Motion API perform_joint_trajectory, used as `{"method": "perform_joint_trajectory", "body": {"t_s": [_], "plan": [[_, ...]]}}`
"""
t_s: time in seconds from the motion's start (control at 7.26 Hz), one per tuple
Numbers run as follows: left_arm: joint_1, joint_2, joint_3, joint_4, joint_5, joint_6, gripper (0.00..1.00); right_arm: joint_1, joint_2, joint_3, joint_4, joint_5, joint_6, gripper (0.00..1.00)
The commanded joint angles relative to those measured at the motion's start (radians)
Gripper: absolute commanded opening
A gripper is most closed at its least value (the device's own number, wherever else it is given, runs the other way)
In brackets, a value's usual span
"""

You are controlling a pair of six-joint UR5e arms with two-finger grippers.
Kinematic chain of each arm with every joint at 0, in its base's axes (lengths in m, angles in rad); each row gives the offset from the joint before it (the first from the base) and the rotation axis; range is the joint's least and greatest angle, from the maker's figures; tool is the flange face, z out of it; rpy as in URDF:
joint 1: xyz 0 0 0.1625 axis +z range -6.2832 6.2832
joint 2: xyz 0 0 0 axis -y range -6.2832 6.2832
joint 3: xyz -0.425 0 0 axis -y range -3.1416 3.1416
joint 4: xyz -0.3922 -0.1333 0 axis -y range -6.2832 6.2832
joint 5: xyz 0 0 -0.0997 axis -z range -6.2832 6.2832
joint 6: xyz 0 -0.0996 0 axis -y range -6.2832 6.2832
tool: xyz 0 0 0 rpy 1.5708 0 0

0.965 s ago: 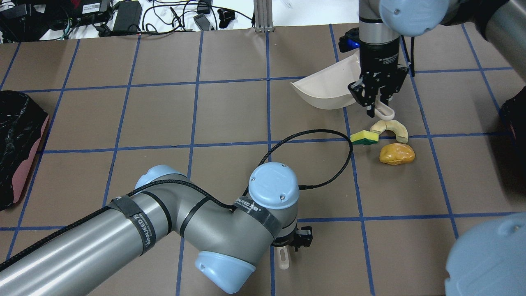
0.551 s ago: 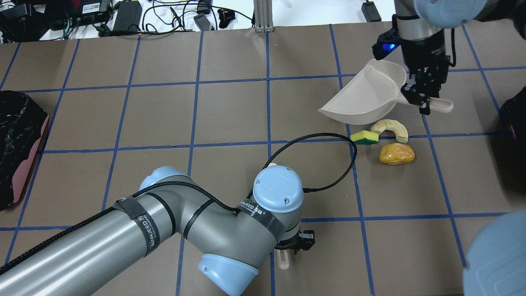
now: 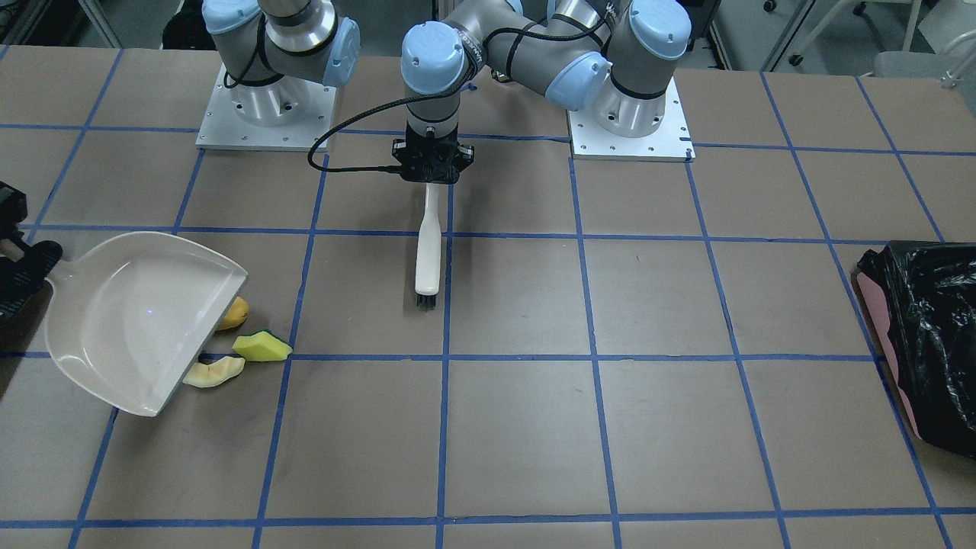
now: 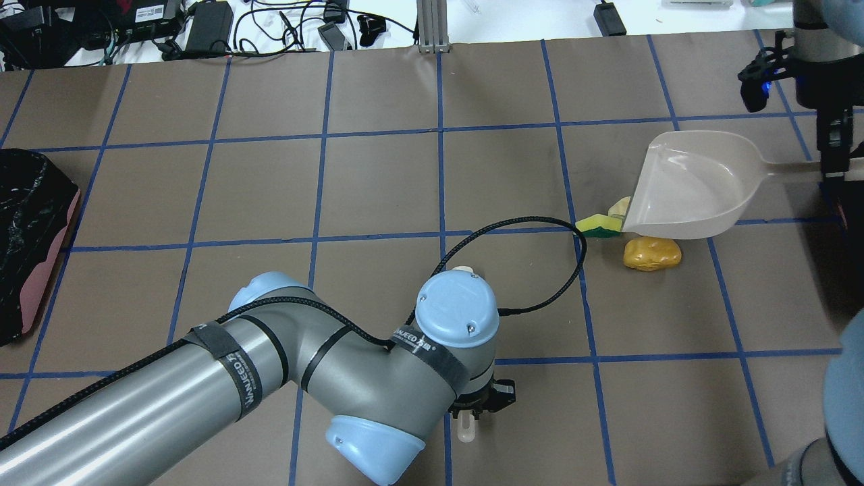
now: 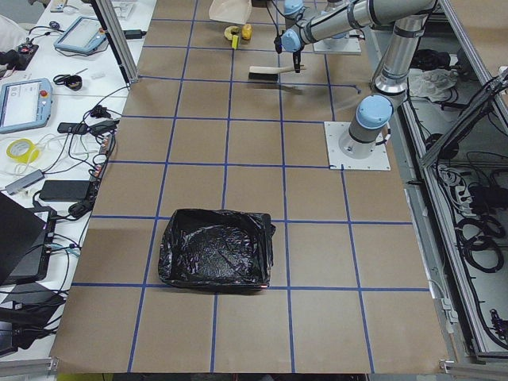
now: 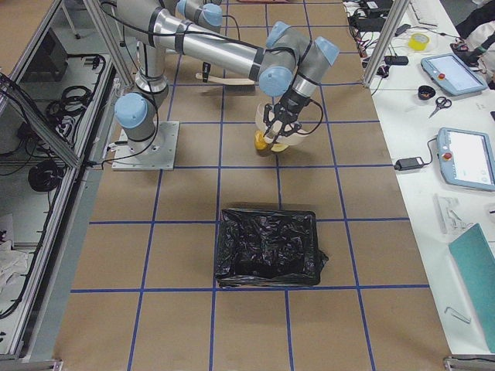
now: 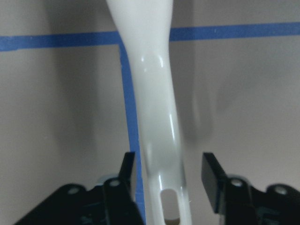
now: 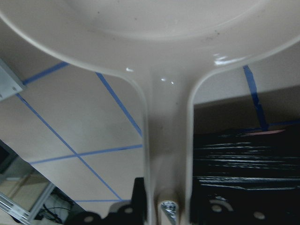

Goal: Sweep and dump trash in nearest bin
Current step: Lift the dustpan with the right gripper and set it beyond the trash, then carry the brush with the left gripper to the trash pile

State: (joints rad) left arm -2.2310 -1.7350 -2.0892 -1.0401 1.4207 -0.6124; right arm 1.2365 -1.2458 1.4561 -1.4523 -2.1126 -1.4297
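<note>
While the right gripper (image 8: 168, 206) is clamped on the handle of the dustpan (image 4: 695, 185), the pan hangs tilted over the trash at the robot's right end of the table. Its open lip faces left, toward the middle.

- Crescent slice (image 3: 213, 372): mostly hidden under the lip from overhead. Cannot tell if the lip touches it.
- Sponge wedge (image 4: 597, 227): just left of the lip.
- Orange-brown lump (image 4: 651, 252): just near of the pan, apart from it.
- Left gripper (image 7: 168, 168): straddles the handle of the brush (image 3: 428, 255). A gap shows on one side at least, but it has just closed on it. Brush well left of the trash.
- Bin (image 6: 267, 280): black-bagged, further right of the pan. A second, pink bin (image 4: 30, 236) sits at the far left end.

Risks, as judged:
- Lowering the pan here could set the lip on the crescent or sponge, pinning them or knocking them aside instead of leaving them in front.
- The rounded lump may roll past the pan's side when swept.
- A loose grip would let the brush twist under sweeping load.
</note>
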Motion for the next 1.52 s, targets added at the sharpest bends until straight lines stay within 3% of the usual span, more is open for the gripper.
{"method": "perform_joint_trajectory", "body": {"t_s": [0.0,0.28,0.55,0.83,0.96,1.38], "plan": [[0.008,0.002,0.043,-0.009,0.007,-0.071,0.0,-0.051,-0.02,0.12,-0.316,-0.09,-0.323,0.02],[0.01,-0.012,0.217,-0.082,0.001,-0.116,0.0,-0.086,-0.043,0.266,-0.644,-0.101,-0.577,0.0],[0.008,-0.09,0.349,-0.146,-0.066,-0.167,0.0,-0.138,-0.035,0.375,-0.936,-0.089,-0.745,0.0],[0.001,-0.168,0.385,-0.109,-0.075,-0.229,0.0,-0.161,0.003,0.397,-1.01,-0.047,-0.742,0.0],[-0.01,-0.22,0.438,-0.06,-0.119,-0.284,0.0,-0.176,0.009,0.4,-1.011,-0.046,-0.724,0.0],[-0.045,-0.368,0.598,-0.025,-0.108,-0.315,0.0,-0.178,0.006,0.431,-1.01,-0.046,-0.618,0.0]]}}
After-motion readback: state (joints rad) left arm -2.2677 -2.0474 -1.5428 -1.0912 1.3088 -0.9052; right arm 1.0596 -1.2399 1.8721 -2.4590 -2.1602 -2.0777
